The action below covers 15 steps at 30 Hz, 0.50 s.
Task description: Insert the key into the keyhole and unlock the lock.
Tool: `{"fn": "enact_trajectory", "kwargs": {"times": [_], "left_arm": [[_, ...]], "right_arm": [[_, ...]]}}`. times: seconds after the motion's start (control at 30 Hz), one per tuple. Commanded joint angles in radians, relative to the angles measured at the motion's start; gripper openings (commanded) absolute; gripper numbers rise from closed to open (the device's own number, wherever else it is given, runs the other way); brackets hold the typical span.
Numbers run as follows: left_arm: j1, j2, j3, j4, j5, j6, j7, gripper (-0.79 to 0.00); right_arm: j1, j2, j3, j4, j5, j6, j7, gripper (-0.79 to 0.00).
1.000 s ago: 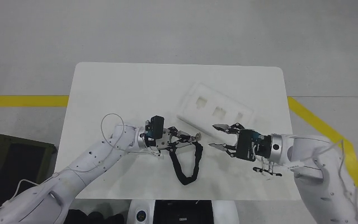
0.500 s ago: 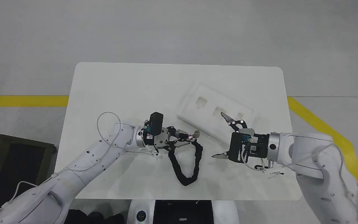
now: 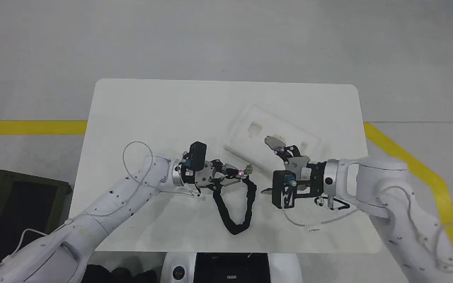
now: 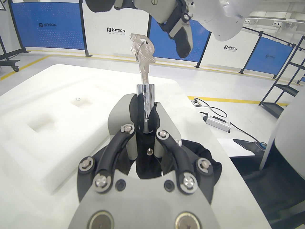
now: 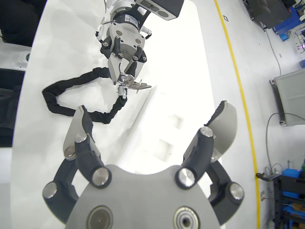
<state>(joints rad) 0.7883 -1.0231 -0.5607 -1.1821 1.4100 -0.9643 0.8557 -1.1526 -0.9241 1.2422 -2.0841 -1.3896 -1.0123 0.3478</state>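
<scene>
Hidden parts: The long thin part of the key (image 4: pixel 143 53) is down inside the lock (image 4: pixel 145 101), so I see just its flat head and a bit of its neck. Much of the shiny lock tube is tucked between the fingers that hold it. I cannot tell if the lock touches the table (image 3: pixel 141 113) or hangs over it.
Hard to see: Something flat and silver sits right behind the key head. It is one more key.
Left gripper (image 3: pixel 237 173): Its fingers are squeezed tight on the shiny lock tube. The key sticks out past the fingertips.
Right gripper (image 5: pixel 152 110): Its two fingers are spread wide apart with nothing between them. It is close to the key head and does not touch it. In the left wrist view its top is cut off.
Black cable (image 5: pixel 71 80): It lies in a loop on the table. Both ends run up to the lock. Where one end joins is hidden behind the left gripper.
Foam tray (image 4: pixel 21 158): It is white and lies flat on the table just beside the lock. It has a few square holes.
In the tray: One hole has a tiny ring (image 4: pixel 77 99) in it. It is too small for me to tell what it is.
</scene>
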Motion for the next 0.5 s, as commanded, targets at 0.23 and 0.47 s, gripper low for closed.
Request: {"fn": "enact_trajectory", "kwargs": {"times": [0.23,0.47], "left_arm": [[0.0,0.0,0.0,0.0,0.0,0.0,0.0,-0.785],[0.0,0.0,0.0,0.0,0.0,0.0,0.0,-0.785]], "right_arm": [[0.197,0.076,-0.234,0.083,-0.371,0.0,-0.332,0.0],[0.318,0.139,-0.364,0.106,-0.48,0.0,-0.515,0.0]]}}
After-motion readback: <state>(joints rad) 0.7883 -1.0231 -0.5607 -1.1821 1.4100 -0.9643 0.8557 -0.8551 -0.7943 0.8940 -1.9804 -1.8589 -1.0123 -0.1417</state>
